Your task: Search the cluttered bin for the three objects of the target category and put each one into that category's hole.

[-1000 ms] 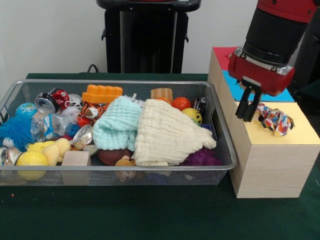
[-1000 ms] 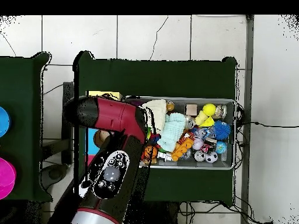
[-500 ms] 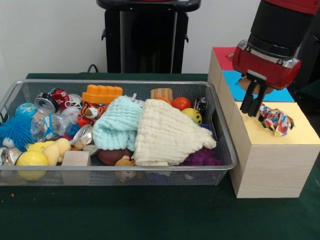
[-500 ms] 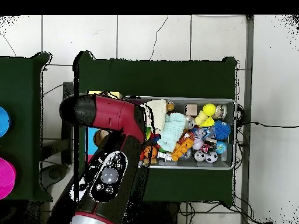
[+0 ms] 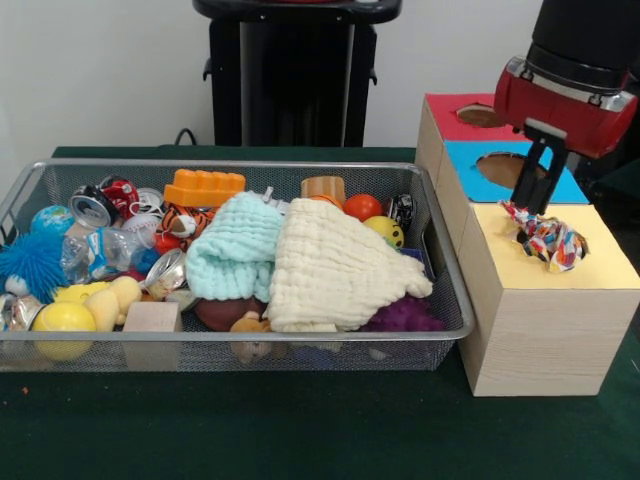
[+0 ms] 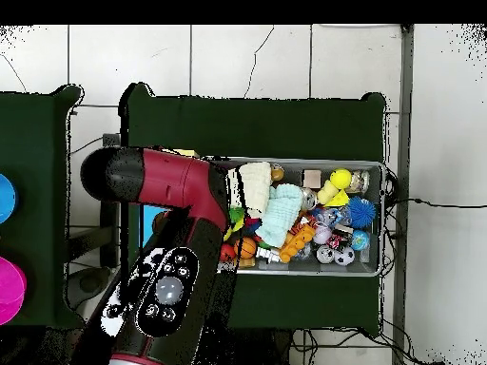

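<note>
Multicoloured rope toy [image 5: 543, 238] lies at your yellow panel's hole [image 5: 578, 247]; gripper [image 5: 538, 195] hangs just above it, fingers close together, holding nothing.

1 wire bin [image 5: 445, 330] on the tabletop. In bin: 2 cloths, 1 mint [image 5: 232, 246] + 1 cream [image 5: 335, 266]; 1 wood cube [image 5: 152, 318]; 1 orange block [image 5: 204, 186]; 1 blue spiky ball [image 5: 30, 265]. Right of bin: 1 box w/ 3 coloured tops [image 5: 540, 320]; 1 rope toy [image 5: 545, 238] on it.
</note>
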Action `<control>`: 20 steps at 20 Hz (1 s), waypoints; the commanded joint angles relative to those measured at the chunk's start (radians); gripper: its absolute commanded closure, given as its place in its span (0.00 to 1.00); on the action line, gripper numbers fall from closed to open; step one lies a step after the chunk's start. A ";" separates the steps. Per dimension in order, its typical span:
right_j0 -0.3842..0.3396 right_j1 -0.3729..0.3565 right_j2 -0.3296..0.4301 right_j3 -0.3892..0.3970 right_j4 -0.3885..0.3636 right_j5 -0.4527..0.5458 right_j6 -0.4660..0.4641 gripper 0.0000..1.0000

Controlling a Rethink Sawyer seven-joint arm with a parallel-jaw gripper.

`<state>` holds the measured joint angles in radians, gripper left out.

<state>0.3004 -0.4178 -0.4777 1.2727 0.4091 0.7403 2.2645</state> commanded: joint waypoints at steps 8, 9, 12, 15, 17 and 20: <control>0.030 0.078 0.111 0.028 0.080 -0.022 0.262 1.00; 0.031 0.086 0.113 0.030 0.083 -0.035 0.262 1.00; 0.040 0.103 0.110 0.038 0.088 -0.063 0.265 1.00; 0.042 0.123 0.115 0.046 0.096 -0.107 0.258 1.00; 0.045 0.141 0.116 0.047 0.102 -0.137 0.260 1.00; 0.058 0.169 0.096 0.043 0.100 -0.183 0.267 1.00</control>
<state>0.3589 -0.3363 -0.4774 1.2723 0.4758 0.6369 2.2645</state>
